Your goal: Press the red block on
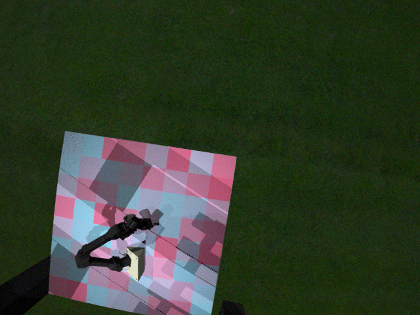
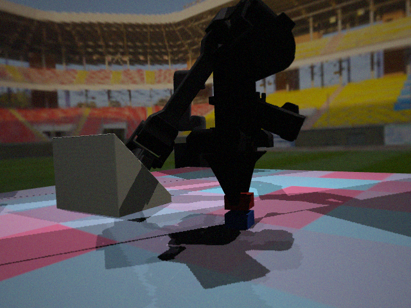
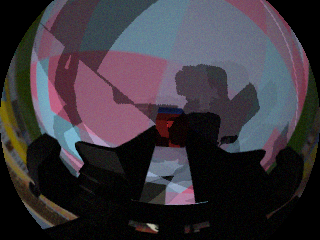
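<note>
Exterior view: the red block (image 2: 247, 201) (image 3: 163, 131) sits gripped between the end effector's (image 2: 234, 199) (image 3: 171, 137) partly open fingertips, above blue.

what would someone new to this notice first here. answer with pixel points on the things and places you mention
The big black robot arm (image 1: 102, 239) (image 2: 189, 89) looms over a pink-and-blue checkered surface (image 1: 200, 189) (image 2: 83, 285) (image 3: 120, 80). Below its gripper (image 1: 154, 224) (image 2: 237, 199) (image 3: 171, 130), a small red block (image 2: 247, 201) (image 3: 163, 131) sits just above a blue block (image 2: 238, 220) (image 3: 170, 110). A pale wedge (image 1: 134, 266) (image 2: 86, 175) stands at the arm's foot.

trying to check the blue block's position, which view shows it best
The exterior view: the blue block shows low on the checkered surface, just under the red block. The wrist view shows only a blue strip past the red block; from the top, it can't be made out.
</note>
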